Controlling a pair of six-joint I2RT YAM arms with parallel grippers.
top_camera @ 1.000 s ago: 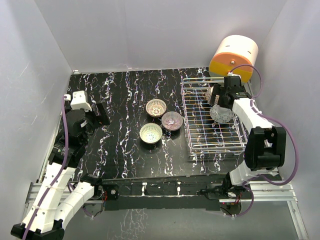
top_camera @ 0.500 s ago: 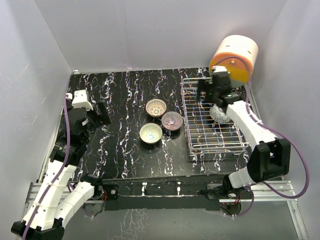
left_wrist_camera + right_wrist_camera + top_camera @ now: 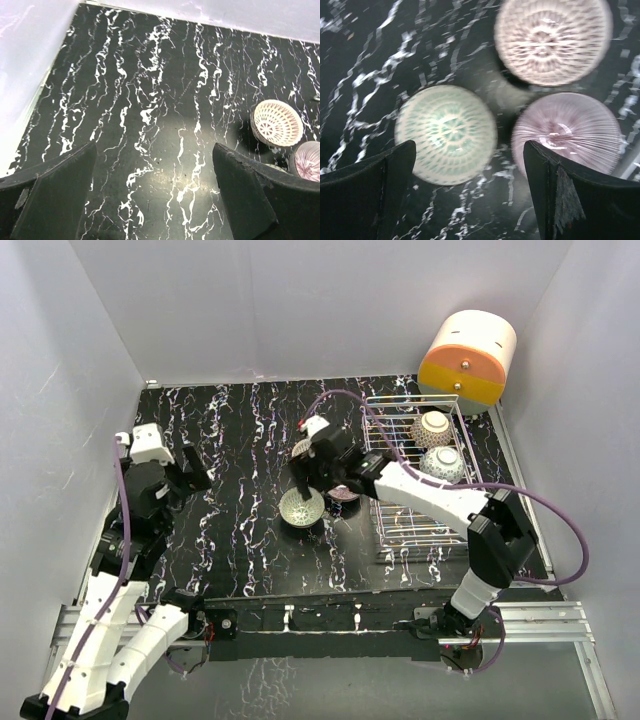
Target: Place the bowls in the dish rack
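Observation:
Three bowls sit on the black marbled table: a green-white lattice bowl (image 3: 301,507) (image 3: 446,134), a purplish bowl (image 3: 347,490) (image 3: 567,132) (image 3: 307,159) and a white lattice bowl (image 3: 301,447) (image 3: 553,40) (image 3: 276,122). The silver wire dish rack (image 3: 405,515) on the right holds two bowls, one at the back (image 3: 433,427) and one in front of it (image 3: 443,464). My right gripper (image 3: 303,483) (image 3: 470,150) is open and empty above the three bowls, closest over the green-white one. My left gripper (image 3: 190,472) (image 3: 152,165) is open and empty over bare table at the left.
An orange-and-cream cylinder (image 3: 467,356) stands behind the rack at the back right. White walls close in the table on the left, back and right. The right arm's purple cable (image 3: 360,405) arcs over the rack.
My right gripper has left a bowl in the rack and swung left across the table to above the three loose bowls. The left arm has barely shifted.

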